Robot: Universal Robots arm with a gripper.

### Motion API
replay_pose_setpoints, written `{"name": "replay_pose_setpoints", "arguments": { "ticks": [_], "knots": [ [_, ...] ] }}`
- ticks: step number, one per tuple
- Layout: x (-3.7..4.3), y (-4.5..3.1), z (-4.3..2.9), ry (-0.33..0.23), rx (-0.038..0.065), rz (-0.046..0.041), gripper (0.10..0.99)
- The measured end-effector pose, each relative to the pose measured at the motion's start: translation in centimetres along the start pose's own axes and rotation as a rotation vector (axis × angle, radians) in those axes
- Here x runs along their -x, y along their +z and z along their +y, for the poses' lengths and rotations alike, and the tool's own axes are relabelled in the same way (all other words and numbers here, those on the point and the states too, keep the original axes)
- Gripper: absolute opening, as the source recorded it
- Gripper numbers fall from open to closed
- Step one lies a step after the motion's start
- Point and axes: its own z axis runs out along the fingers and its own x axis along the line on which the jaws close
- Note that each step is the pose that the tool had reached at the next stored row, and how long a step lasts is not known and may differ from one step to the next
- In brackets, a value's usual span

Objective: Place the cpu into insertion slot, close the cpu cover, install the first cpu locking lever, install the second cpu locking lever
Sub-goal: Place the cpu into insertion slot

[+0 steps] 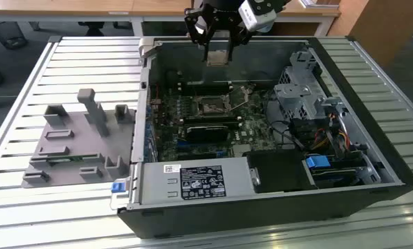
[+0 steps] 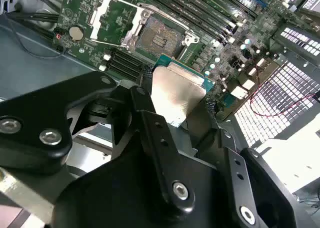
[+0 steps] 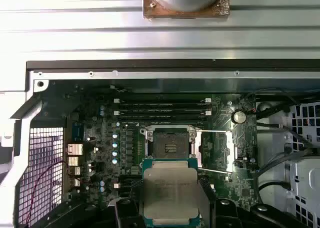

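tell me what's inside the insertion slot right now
Nothing sits in the insertion slot: its dark contact bed is bare, with the cpu cover open beside it. The cpu is gripped in the hand above, covering one edge of the slot in the first wrist view.

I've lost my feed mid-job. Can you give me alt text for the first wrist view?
The gripper holds the cpu, metal top facing the camera, over the open computer case. The insertion slot on the green motherboard is empty, and the cpu cover lies flipped open beside it.
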Motion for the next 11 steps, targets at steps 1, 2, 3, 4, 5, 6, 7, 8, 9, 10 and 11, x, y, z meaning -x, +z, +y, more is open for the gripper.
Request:
{"name": "replay_pose_setpoints", "arguments": {
  "ticks": [1, 2, 3, 4, 5, 6, 7, 8, 9, 10, 11],
  "knots": [
    [0.00, 0.00, 0.00, 0.000, 0.000, 0.0000, 0.525],
    [0.00, 0.00, 0.00, 0.000, 0.000, 0.0000, 0.525],
    [0.00, 0.00, 0.00, 0.000, 0.000, 0.0000, 0.525],
    [0.00, 0.00, 0.00, 0.000, 0.000, 0.0000, 0.525],
    [0.00, 0.00, 0.00, 0.001, 0.000, 0.0000, 0.525],
    [0.00, 0.00, 0.00, 0.002, 0.000, -0.0001, 0.525],
    [0.00, 0.00, 0.00, 0.003, 0.000, -0.0003, 0.525],
    [0.00, 0.00, 0.00, 0.004, 0.000, -0.0004, 0.525],
    [0.00, 0.00, 0.00, 0.006, 0.000, -0.0005, 0.525],
    [0.00, 0.00, 0.00, 0.007, 0.000, -0.0006, 0.525],
    [0.00, 0.00, 0.00, 0.008, 0.000, -0.0007, 0.525]
  ]
}}
